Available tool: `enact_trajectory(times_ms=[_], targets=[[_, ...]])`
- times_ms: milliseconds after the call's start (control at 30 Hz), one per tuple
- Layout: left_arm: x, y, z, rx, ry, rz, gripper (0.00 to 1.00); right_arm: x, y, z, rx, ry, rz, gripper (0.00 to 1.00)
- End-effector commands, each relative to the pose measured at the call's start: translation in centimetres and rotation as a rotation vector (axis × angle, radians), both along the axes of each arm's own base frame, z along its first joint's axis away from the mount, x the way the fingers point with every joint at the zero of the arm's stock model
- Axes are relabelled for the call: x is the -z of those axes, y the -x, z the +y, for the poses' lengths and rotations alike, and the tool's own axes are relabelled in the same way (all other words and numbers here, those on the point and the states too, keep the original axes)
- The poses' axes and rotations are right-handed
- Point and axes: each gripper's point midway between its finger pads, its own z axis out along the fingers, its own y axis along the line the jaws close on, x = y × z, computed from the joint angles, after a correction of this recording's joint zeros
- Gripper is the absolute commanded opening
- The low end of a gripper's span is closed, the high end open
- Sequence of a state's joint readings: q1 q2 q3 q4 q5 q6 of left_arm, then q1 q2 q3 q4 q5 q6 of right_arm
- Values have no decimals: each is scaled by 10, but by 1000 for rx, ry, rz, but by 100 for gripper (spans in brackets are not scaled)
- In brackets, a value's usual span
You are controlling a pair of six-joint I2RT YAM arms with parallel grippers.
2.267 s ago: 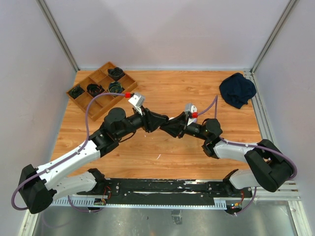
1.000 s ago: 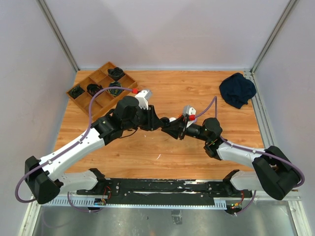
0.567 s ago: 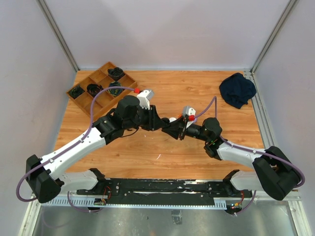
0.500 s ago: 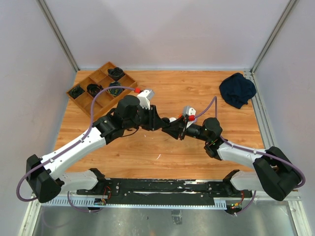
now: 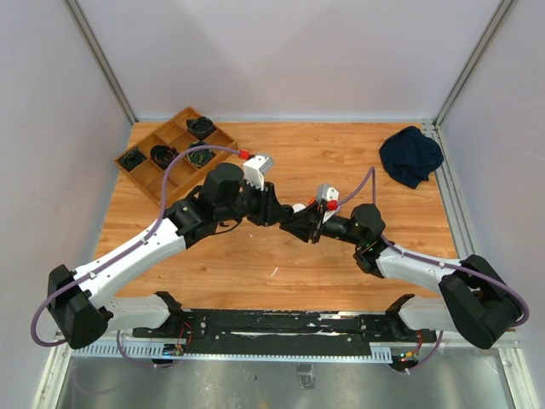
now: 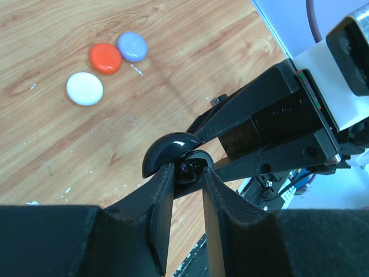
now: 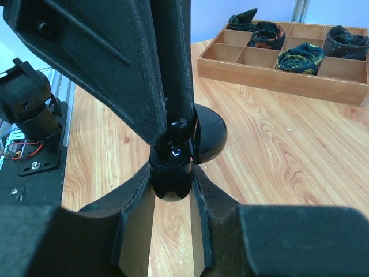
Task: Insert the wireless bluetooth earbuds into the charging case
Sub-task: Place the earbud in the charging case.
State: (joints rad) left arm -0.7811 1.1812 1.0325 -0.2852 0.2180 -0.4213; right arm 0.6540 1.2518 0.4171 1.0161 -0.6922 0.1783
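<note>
My right gripper [image 7: 171, 183] is shut on the base of a black charging case [image 7: 170, 173], held above the table with its domed lid [image 7: 209, 141] swung open. My left gripper [image 6: 188, 173] comes down onto it, shut on a dark earbud [image 6: 189, 167] that sits at the mouth of the case; the lid [image 6: 170, 151] shows just past its fingertips. In the right wrist view the earbud [image 7: 177, 128] is pinched at the left fingertips right on top of the case. In the top view the left gripper [image 5: 283, 213] and the right gripper [image 5: 298, 221] meet at mid table. No other earbuds show.
Three coin-like cases lie on the wood in the left wrist view: white [image 6: 85, 88], orange [image 6: 105, 57], lavender [image 6: 132, 46]. A wooden compartment tray [image 5: 162, 173] with dark coiled items stands at the back left. A dark blue cloth [image 5: 410, 155] lies at the back right.
My left arm has turned its gripper and kept its fingertips against the case in the right gripper. The right gripper has barely moved and stayed shut on the case.
</note>
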Motion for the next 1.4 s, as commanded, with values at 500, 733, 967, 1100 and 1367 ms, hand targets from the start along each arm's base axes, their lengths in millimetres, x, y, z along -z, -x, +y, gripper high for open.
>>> enact_trajectory(times_ms=[500, 733, 967, 1100, 1367], targets=[[-46, 4, -1, 143, 77, -265, 35, -29, 29, 21, -218, -77, -22, 13], [-50, 3, 0, 174, 104, -289, 38, -27, 33, 22, -252, -70, -11, 13], [-52, 1, 5, 158, 109, -297, 41, -24, 27, 22, -224, -67, 2, 13], [-52, -4, 16, 73, 104, -290, 46, -18, 11, 15, -143, -60, 22, 13], [-5, -33, 70, -304, -67, -145, 51, 7, -9, 0, 7, 41, 22, 13]])
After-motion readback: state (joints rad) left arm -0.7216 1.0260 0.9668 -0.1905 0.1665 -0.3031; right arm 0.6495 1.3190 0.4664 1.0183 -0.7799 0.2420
